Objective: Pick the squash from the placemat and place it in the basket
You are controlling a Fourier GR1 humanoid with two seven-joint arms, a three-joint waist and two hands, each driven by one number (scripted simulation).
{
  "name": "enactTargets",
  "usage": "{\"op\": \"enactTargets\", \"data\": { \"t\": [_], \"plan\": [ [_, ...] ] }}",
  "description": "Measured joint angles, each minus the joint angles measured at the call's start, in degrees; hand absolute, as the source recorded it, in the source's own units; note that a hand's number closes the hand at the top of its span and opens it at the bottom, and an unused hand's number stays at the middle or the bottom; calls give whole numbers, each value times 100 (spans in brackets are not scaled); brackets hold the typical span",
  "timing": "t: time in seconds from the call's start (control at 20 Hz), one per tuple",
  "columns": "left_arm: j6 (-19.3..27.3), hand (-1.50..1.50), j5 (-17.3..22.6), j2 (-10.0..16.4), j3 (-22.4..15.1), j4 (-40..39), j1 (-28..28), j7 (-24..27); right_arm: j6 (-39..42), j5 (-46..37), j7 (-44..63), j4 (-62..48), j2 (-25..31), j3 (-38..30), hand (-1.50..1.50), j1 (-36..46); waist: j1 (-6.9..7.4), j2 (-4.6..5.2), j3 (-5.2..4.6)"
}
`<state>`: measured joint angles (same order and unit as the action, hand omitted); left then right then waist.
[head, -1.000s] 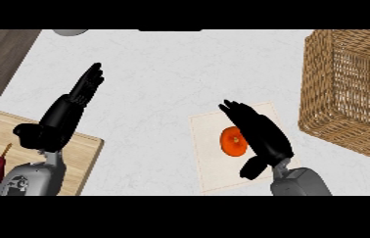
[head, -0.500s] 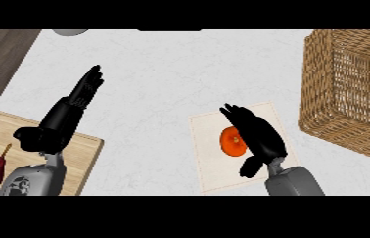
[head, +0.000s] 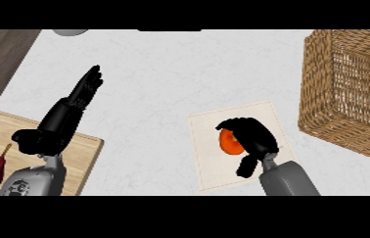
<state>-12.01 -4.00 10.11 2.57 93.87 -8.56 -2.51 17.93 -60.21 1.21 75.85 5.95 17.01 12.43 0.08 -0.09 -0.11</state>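
The pale counter carries a placemat (cream, slightly askew), a wicker basket and a wooden board.

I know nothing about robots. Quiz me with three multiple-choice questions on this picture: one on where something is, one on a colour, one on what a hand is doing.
1. Where is the woven brown wicker basket?
A. at the view's right side
B. in the view's middle
C. at the lower left

2. What colour is the round squash?
A. green
B. orange
C. white

3. What is the robot's black right hand doing?
A. lying flat and open
B. curling over the squash on the pale rectangular placemat
C. holding the squash above the basket

Answers:
1 A, the basket runs off the right edge.
2 B, orange shows beside the dark fingers.
3 B, the fingers bend round the squash, which lies on the placemat, apart from the basket.
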Motion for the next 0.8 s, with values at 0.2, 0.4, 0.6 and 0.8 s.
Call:
{"op": "enactTargets", "data": {
  "t": [0.2, 0.4, 0.6, 0.8],
  "plan": [
    [-31, 0, -13, -18, 56, -184, -119, 23, -82, -145, -144, -189, -57, 40, 150, 88, -4, -34, -32],
    [-128, 0, 41, 22, 110, -127, -100, 13, -208, -381, -346, -173, 37, 205, 150, 12, -5, -62, -59],
    [-86, 0, -20, -51, 63, -98, -49, 32, -476, -682, -557, -187, 94, 392, 150, 45, -7, -79, -79],
    [-43, 0, -70, -70, 83, -205, -135, 51, -627, -824, -304, 303, 156, 364, 150, -373, -47, -66, -63]
  ]
}}
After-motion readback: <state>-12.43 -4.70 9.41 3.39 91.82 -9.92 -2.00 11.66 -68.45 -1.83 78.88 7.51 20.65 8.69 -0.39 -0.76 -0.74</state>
